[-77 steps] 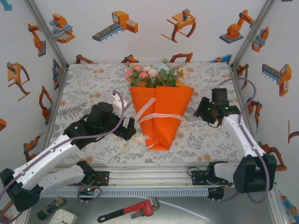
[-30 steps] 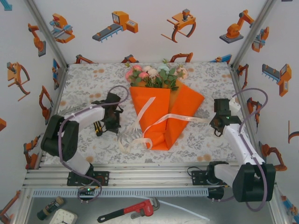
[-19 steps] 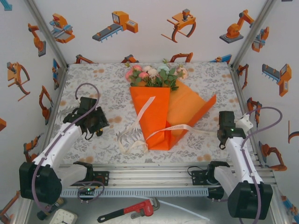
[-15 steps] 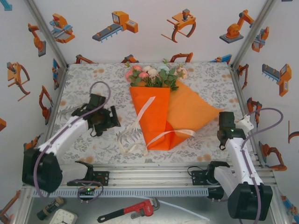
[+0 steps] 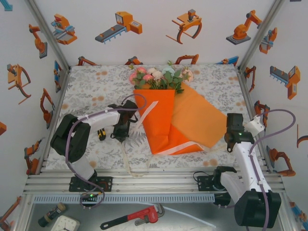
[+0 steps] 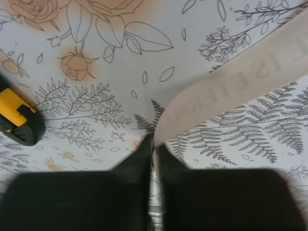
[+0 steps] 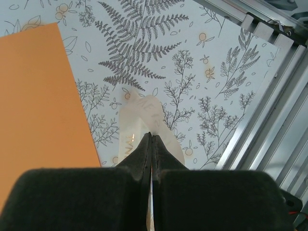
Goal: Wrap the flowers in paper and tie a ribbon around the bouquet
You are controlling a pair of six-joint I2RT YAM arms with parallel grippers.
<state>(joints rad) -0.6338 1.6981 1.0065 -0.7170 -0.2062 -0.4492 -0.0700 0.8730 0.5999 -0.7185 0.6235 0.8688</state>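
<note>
a: where do the grippers sit?
b: nearest first. in the top view the left gripper [image 5: 120, 131] is left of centre and the right gripper [image 5: 234, 138] is at the right edge of the tablecloth [image 5: 91, 91]. the right one has its fingers pinched right together on one end of the ribbon [image 6: 240, 82], the left one is still closing on the other.
a: and the wrap?
b: the paper [image 5: 156, 120] lies mid-frame, its right flap spread flat and loose. the flowers [image 5: 159, 77] poke out at its top edge, farthest back.
a: how to tie it well?
b: i'd fold that flap back over first, then keep both ends low and pull evenly, or the cone may splay.
a: what do the wrist cameras add?
b: the left one shows the strip leaving the fingertips toward the upper right, and a yellow handle [image 6: 17, 122] at the left edge. the right one shows a short see-through tail past the tips, with the paper's edge in the upper left.
</note>
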